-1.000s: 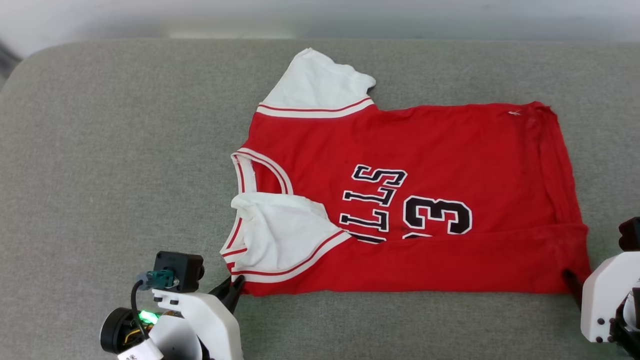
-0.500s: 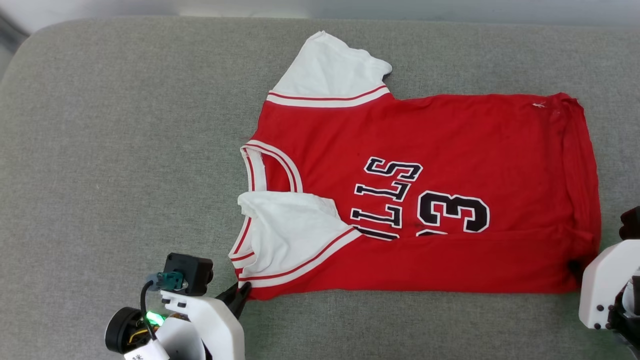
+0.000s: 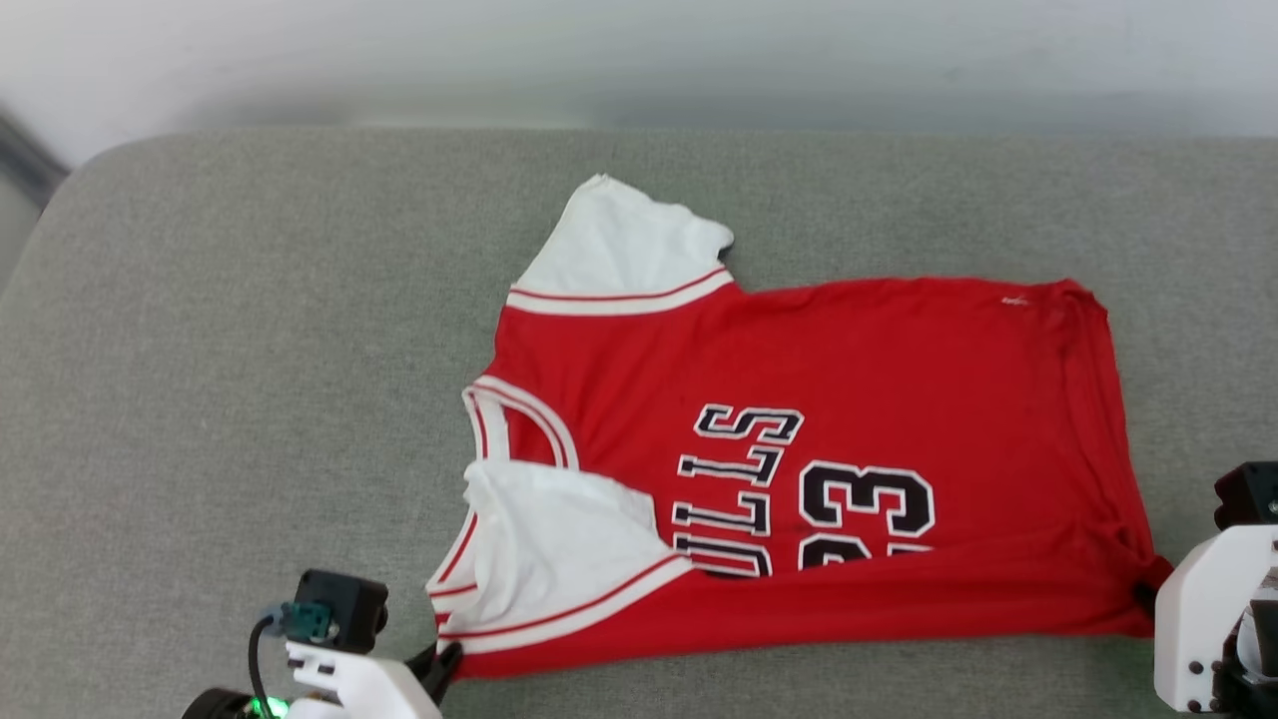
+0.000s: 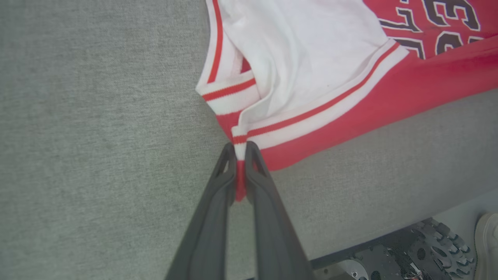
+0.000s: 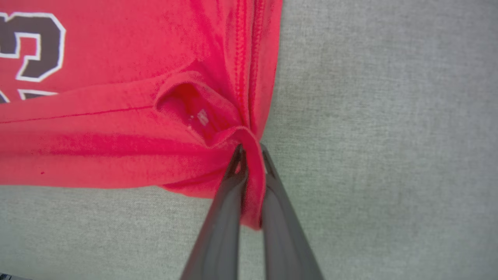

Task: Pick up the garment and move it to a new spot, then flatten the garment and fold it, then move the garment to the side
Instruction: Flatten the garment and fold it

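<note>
Grey cushion (image 3: 250, 350) lies under and all round the garment (image 3: 849, 379), which lies flat-ish with its neck end to the left and hem to the right

Left gripper (image 4: 240, 149) at the garment's near-left corner, fingers pressed together on a thin tab of red and striped trim, so it is clamped on cloth, not gaping

Near sleeve (image 3: 559, 544) just inside that corner, white, doubled over onto the red body and rumpled; collar (image 3: 499, 429) just beyond it, far sleeve (image 3: 624, 240) spread out at the garment's far-left side

Lettering (image 3: 799, 489) mid-garment, its near part covered by a red band turned up along the garment's near edge, so a first lengthwise fold looks made

Hem (image 3: 1098, 419) on the garment's right side, slightly wavy

Right gripper (image 5: 251, 151) at the garment's near-right corner, fingers squeezed onto a bunched wad of red hem with a small pocket of cloth puckered just inside the grip

Judgement: step in hand is the fold, both near corners of the garment held. To do it well:
- move both arms together, same height and pace, so the near edge of the garment stays straight
- keep light tension along that edge, not enough to drag the far side
- pull the corners of the folded near edge straight and smooth before letting go there
- right grip is bunched, likely leaves a lump at that corner; smooth it after release
- near sleeve should end tucked inside the garment's outline, not poking out
</note>
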{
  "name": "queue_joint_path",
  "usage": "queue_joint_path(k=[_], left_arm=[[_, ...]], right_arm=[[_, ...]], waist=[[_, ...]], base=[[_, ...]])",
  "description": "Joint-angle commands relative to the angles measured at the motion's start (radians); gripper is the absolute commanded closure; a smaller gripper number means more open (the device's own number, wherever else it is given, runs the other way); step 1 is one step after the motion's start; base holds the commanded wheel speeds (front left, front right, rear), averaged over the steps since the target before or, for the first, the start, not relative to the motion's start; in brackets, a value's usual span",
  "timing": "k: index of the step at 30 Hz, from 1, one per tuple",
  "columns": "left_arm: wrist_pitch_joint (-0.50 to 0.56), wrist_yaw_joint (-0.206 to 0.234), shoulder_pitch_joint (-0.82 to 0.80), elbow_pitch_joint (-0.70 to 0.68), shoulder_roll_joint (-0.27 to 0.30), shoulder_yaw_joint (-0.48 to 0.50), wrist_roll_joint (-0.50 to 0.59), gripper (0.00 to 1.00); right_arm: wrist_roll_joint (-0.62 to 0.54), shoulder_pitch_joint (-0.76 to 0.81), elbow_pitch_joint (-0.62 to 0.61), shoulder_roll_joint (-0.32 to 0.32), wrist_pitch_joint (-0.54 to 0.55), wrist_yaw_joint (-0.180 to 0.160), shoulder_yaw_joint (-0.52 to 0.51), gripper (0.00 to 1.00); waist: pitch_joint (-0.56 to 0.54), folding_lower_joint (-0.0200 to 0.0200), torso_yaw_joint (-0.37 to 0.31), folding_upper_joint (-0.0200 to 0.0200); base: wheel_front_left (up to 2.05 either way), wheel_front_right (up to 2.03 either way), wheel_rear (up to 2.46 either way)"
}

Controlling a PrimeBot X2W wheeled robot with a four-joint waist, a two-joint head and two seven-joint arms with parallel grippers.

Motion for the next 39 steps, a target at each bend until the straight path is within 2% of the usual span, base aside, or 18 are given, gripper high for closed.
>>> queue_joint_path(k=[1, 6, 10, 17, 18, 19, 20, 25, 30, 37, 39], left_arm=[[-0.005, 0.009, 0.027, -0.002, 0.013, 0.002, -0.007, 1.0], [0.005, 0.015, 0.097, -0.036, 0.051, -0.008, -0.029, 1.0], [0.008, 0.009, 0.128, -0.05, 0.061, -0.016, -0.04, 1.0], [0.002, -0.016, 0.112, -0.008, 0.028, -0.039, -0.038, 1.0], [0.001, -0.022, 0.104, -0.001, 0.022, -0.041, -0.035, 0.84], [-0.007, -0.03, 0.098, 0.004, 0.016, -0.04, -0.031, 0.12], [-0.014, -0.032, 0.093, 0.013, 0.012, -0.038, -0.029, 0.0], [-0.093, -0.048, 0.062, 0.038, -0.017, -0.003, -0.013, 0.0], [-0.25, -0.063, 0.04, 0.052, -0.038, 0.073, 0.006, 0.0], [-0.478, -0.106, 0.007, 0.063, -0.068, 0.14, 0.072, 0.0], [-0.52, -0.105, -0.002, 0.066, -0.082, 0.164, 0.092, 0.0]], right_arm=[[0.011, 0.02, -0.022, -0.01, 0.018, -0.001, -0.006, 1.0], [0.028, 0.113, -0.118, -0.028, 0.093, -0.001, -0.034, 1.0], [0.022, 0.175, -0.148, -0.027, 0.124, -0.001, -0.064, 1.0], [0.02, 0.188, -0.114, -0.001, 0.106, -0.001, -0.055, 1.0], [0.016, 0.182, -0.107, -0.001, 0.099, -0.001, -0.051, 0.97], [0.012, 0.174, -0.099, 0.0, 0.087, -0.001, -0.051, 0.0], [0.009, 0.168, -0.093, 0.003, 0.074, -0.001, -0.051, 0.0], [0.021, 0.127, -0.082, 0.018, 0.002, -0.001, -0.049, 0.0], [0.03, 0.081, -0.11, 0.032, -0.087, -0.001, -0.05, 0.0], [0.065, 0.023, -0.164, 0.043, -0.307, -0.001, -0.009, 0.0], [0.071, 0.012, -0.183, 0.034, -0.39, -0.001, -0.003, 0.0]], waist=[[-0.032, 0.0, -0.016, -0.0001], [-0.069, 0.0, -0.022, -0.0001], [-0.075, 0.0, -0.024, -0.0001], [-0.062, 0.0, -0.03, -0.0001], [-0.06, 0.0, -0.031, -0.0001], [-0.058, 0.0, -0.031, -0.0001], [-0.057, 0.0, -0.032, -0.0001], [-0.061, 0.0, -0.036, -0.0001], [-0.083, 0.0, -0.048, -0.0001], [-0.107, 0.0, -0.069, -0.0001], [-0.111, 0.0, -0.071, -0.0001]], base=[[0.0, 0.0, 0.0], [0.0, 0.0, 0.0], [0.0, 0.0, 0.0], [0.0, 0.0, 0.0], [0.0, 0.0, 0.0], [0.0, 0.0, 0.0], [0.0, 0.0, 0.0], [0.0, 0.0, 0.0], [0.0, 0.0, 0.0], [0.0, 0.0, 0.0], [0.0, 0.0, 0.0]])
